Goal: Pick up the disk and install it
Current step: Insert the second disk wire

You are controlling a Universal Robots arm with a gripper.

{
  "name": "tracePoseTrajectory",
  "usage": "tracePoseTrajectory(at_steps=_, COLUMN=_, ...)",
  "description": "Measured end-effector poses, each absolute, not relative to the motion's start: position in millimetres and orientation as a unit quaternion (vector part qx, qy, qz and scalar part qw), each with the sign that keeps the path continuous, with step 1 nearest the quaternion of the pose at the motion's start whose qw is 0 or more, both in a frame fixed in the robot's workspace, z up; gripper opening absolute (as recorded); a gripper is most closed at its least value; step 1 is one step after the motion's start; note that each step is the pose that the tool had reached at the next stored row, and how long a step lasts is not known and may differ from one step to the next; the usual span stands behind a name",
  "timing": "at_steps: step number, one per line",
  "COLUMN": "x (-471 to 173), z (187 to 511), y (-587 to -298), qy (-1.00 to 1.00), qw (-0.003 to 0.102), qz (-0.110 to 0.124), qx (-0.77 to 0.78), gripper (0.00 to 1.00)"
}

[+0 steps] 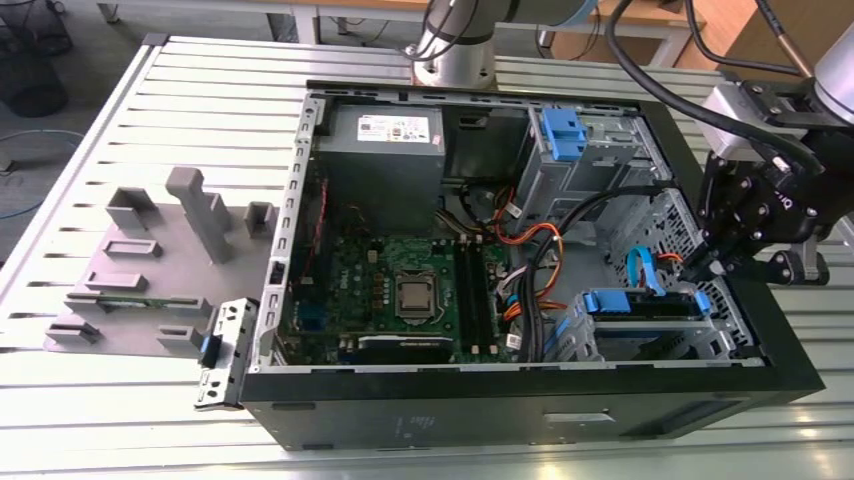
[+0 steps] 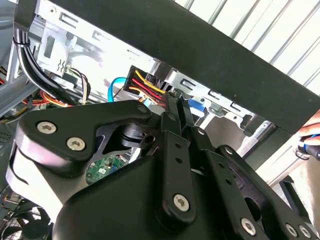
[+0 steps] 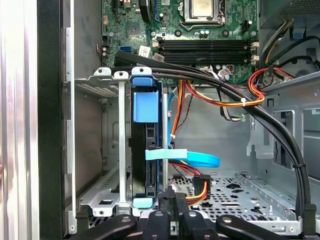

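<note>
Disk (image 3: 144, 150) seated on edge in metal drive cage (image 3: 95, 85), blue rails visible – lower left of first wrist view. We see gripper (image 3: 170, 192) just beside its end, fingers drawn together, holding nothing.

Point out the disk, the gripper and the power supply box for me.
disk (image 3: 146, 107), first wrist view, on its blue rail in the drive cage.
gripper (image 1: 699, 268), exterior view, between its fingertips.
power supply box (image 1: 380, 150), exterior view, on its grey top face.
</note>
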State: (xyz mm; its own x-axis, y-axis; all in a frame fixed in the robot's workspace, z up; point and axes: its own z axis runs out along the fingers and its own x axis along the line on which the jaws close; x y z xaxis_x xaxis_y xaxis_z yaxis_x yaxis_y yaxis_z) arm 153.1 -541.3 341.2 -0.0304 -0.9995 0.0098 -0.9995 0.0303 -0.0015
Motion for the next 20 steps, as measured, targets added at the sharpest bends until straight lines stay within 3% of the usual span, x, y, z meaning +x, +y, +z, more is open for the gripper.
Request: tracePoseTrajectory(at_steps=20, x=136.9, z=341.4, y=-551.2, qy=-0.718, qw=0.001, qz=0.006, qx=0.696, gripper=0.16)
